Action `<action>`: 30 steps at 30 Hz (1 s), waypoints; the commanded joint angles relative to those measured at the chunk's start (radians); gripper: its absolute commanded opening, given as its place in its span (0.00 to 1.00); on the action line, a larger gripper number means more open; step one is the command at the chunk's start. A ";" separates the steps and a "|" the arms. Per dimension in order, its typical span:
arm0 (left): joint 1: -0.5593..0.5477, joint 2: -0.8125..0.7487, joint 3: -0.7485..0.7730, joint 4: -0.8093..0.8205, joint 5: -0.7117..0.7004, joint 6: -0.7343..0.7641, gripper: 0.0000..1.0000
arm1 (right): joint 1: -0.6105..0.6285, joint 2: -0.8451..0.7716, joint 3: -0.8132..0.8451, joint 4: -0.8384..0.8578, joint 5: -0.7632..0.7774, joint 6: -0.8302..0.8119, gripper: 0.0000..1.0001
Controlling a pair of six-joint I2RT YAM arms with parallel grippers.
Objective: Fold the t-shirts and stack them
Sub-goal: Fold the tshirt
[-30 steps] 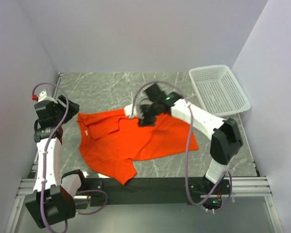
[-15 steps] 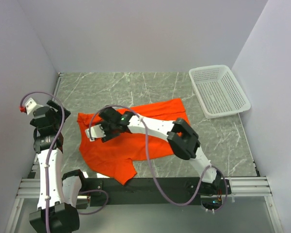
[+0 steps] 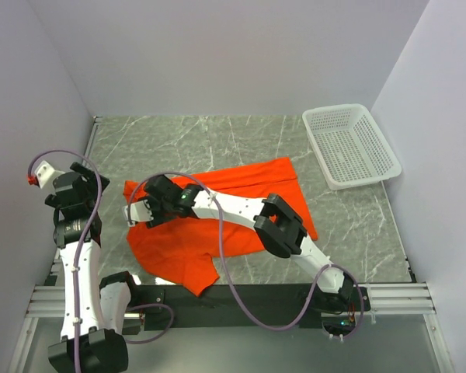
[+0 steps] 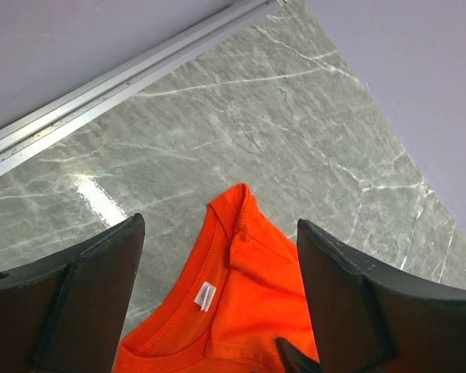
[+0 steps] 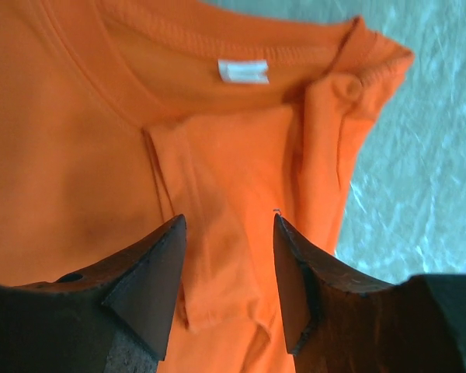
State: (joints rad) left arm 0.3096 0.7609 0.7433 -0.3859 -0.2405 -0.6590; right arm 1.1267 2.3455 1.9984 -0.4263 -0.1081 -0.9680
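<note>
— Orange t-shirt on the grey marble desk, lying around the middle and spreading toward 7 o'clock. Do you see it?
— Yes. It is rumpled, and one sleeve pokes out toward 6 o'clock at the near edge. Where is the collar?
— At the 9 o'clock end. The right arm reaches across the cloth from 5 o'clock, and the right pincer sits right over that end.
— Is it clamped on anything?
— No. From the right wrist its fingers stand apart. Between them the cloth lies flat, with a folded flap just below the collar and the white tag. Whether the tips touch the fabric I cannot tell.
— And the left pincer?
— Wide apart, holding nothing. It hangs over the desk at 9 o'clock, looking down on the collar corner of the shirt, with bare marble beyond.
— The left arm?
— Upright at the left edge, clear of the cloth.
— Anything else out there?
— A white mesh basket at 2 o'clock, close to the right wall and well apart from the shirt.
</note>
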 commanded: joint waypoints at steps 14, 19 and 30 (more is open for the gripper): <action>-0.001 -0.029 0.022 -0.005 -0.049 -0.036 0.86 | 0.050 0.121 0.123 0.050 -0.022 0.061 0.55; -0.001 -0.032 0.021 -0.005 -0.046 -0.037 0.86 | 0.050 0.132 0.131 0.057 -0.012 0.066 0.49; -0.001 -0.031 0.021 -0.004 -0.036 -0.034 0.86 | 0.048 0.133 0.129 0.055 -0.013 0.066 0.26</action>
State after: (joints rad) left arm 0.3096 0.7475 0.7433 -0.3916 -0.2787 -0.6926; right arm 1.1774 2.4638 2.0884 -0.3996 -0.1230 -0.9085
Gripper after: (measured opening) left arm 0.859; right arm 0.260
